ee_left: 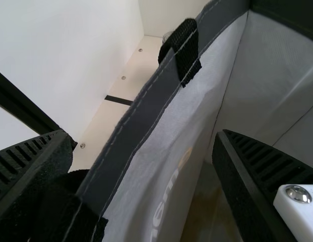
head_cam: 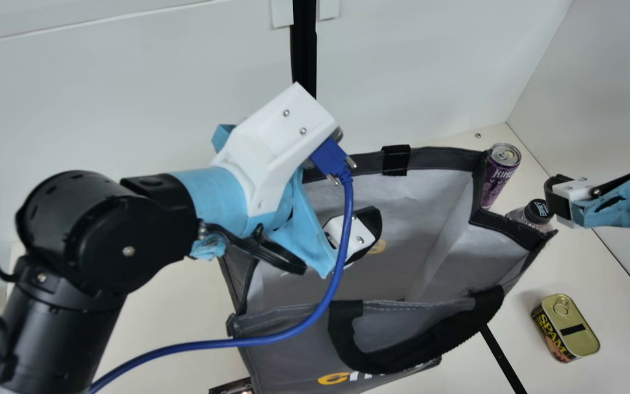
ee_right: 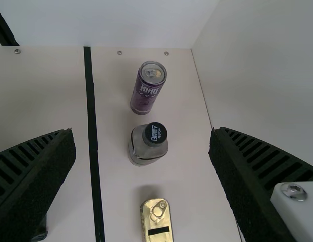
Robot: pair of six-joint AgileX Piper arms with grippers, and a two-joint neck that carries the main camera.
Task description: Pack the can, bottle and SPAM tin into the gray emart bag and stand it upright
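Gray emart bag [head_cam: 441, 158] upright, mouth open; can [head_cam: 503, 169] and bottle [head_cam: 536, 212] just beside it, SPAM tin [head_cam: 569, 328] nearer, all outside. Left gripper [ee_left: 142, 143] wide open astride the rim, unclamped; right gripper [ee_right: 142, 136] wide open, empty. Step, as judged: steadying bag before loading. Next: close left on rim, lower right over an item. Main view: left arm [head_cam: 112, 235] masks some interior; bag wall hides can and bottle bases; dark item [head_cam: 233, 387] cut off, unidentified.
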